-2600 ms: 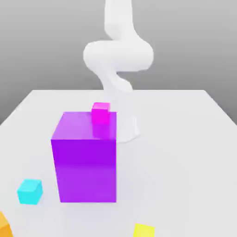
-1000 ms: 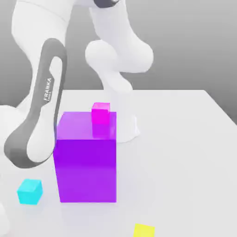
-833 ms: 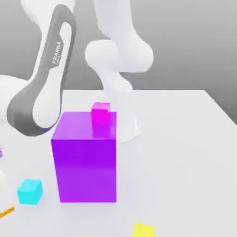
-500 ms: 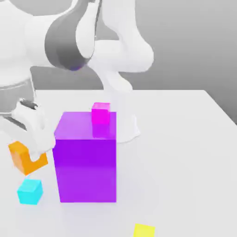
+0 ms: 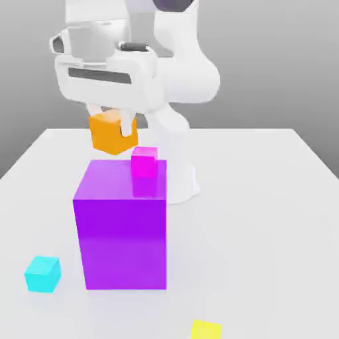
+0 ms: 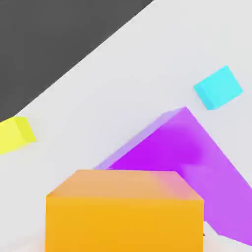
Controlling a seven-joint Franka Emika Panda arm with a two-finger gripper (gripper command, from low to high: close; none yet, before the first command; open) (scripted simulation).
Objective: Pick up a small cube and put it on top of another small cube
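My gripper (image 5: 111,123) is shut on the small orange cube (image 5: 113,134), which hangs in the air above the far left part of the big purple cube (image 5: 121,225). The orange cube is slightly tilted and sits just left of, and a little higher than, a small magenta cube (image 5: 144,161) resting on the purple cube's top near its far edge. In the hand view the orange cube (image 6: 123,211) is close in front, with the purple cube's top (image 6: 192,162) beneath it.
A cyan cube (image 5: 43,273) lies on the white table (image 5: 265,218) at the exterior view's left of the purple cube. A yellow cube (image 5: 206,329) sits near the front edge. The arm's white base (image 5: 179,179) stands behind the purple cube.
The arm swept in from the exterior view's left, and the orange cube rose from low beside the purple cube to above its top, near the magenta cube.
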